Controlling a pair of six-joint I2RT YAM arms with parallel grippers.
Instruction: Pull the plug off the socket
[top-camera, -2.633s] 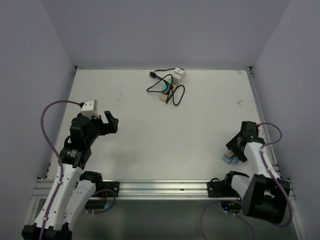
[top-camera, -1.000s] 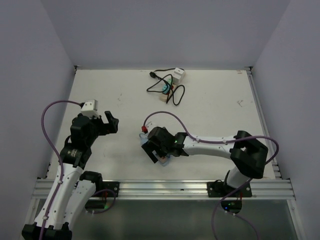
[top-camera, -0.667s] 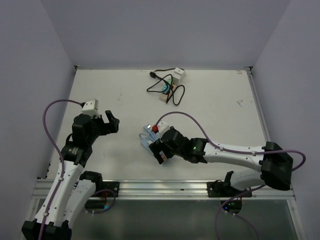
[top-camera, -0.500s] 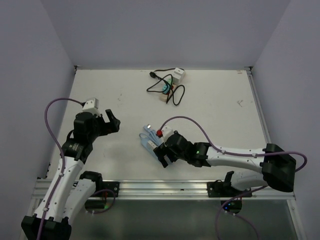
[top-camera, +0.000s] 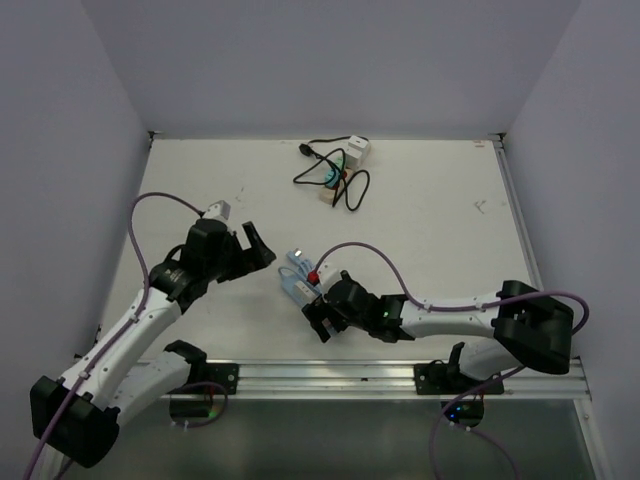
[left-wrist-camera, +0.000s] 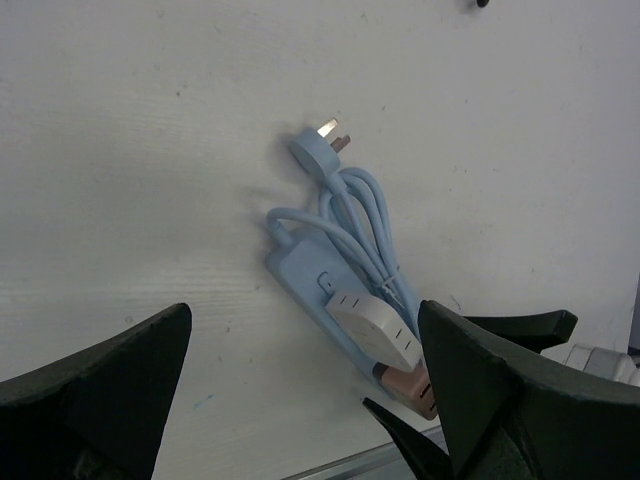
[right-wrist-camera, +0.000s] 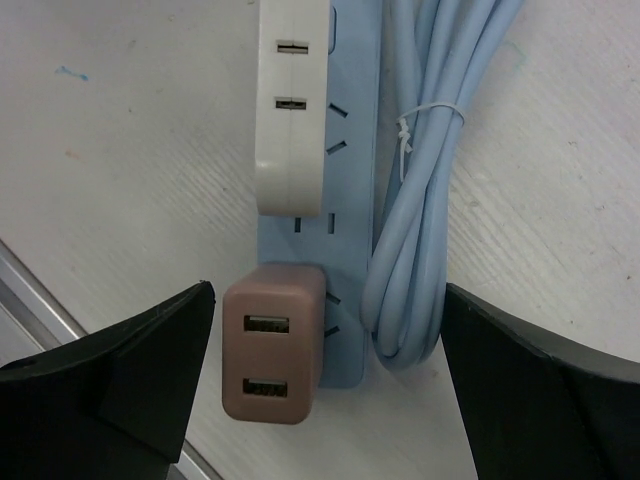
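Note:
The beige power strip lies at the far back of the table with a white adapter and a teal plug on it. Its thin black cord loops beside it and ends in a black plug. Both grippers are far from it, and neither wrist view shows it. My right gripper is open, just above the near end of a light blue power strip. My left gripper is open and empty, left of that strip.
The light blue strip carries a white adapter and a brown USB adapter. Its bundled blue cord ends in a blue plug. The table's metal front rail runs just in front of my right gripper.
My right arm swung from the right edge to the front middle, bringing the light blue strip, and now hovers open over it. My left gripper moved right, toward that strip.

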